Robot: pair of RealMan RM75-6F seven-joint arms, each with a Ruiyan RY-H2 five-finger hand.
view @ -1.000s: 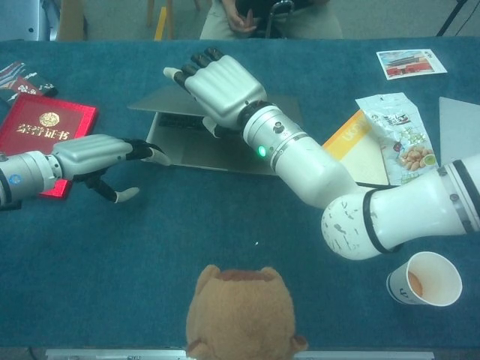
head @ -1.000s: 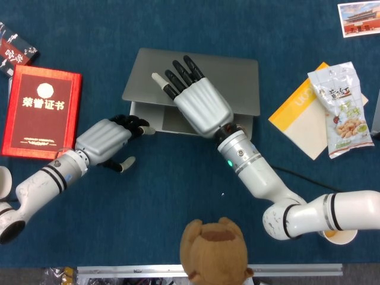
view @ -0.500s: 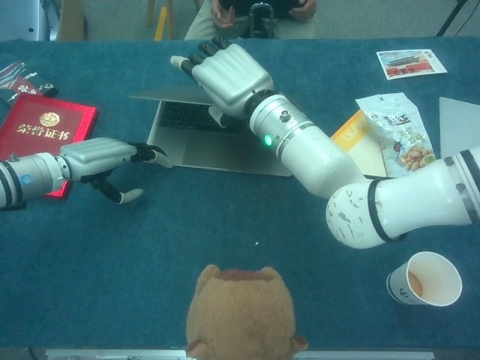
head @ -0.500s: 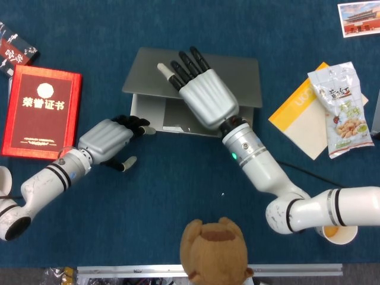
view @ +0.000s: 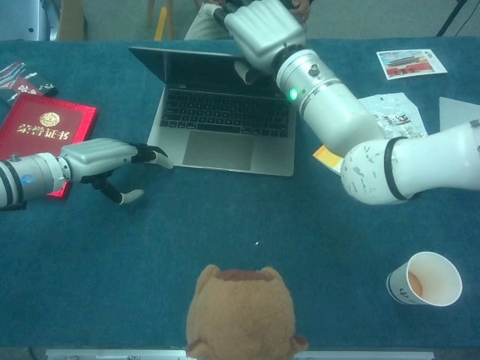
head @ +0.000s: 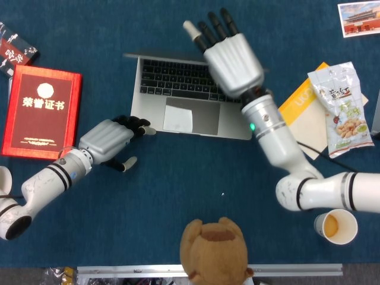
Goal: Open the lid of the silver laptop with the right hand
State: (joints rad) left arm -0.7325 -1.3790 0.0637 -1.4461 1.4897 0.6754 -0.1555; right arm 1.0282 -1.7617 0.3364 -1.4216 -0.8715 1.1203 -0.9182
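The silver laptop stands open in the middle of the table, keyboard and trackpad showing. Its lid is raised, seen edge-on from the head view. My right hand is at the lid's top right edge. Its fingers reach straight past the edge, and its thumb touches the screen side. My left hand rests on the table and holds nothing. Its fingertips lie next to the laptop's front left corner.
A red certificate book lies at the left, dark packets behind it. A snack bag on a yellow folder lies right of the laptop. A paper cup stands front right. A plush bear sits at the near edge.
The lid has swung from barely lifted to upright, uncovering the keyboard. My right hand rose and moved away with its edge. The left hand stayed put.
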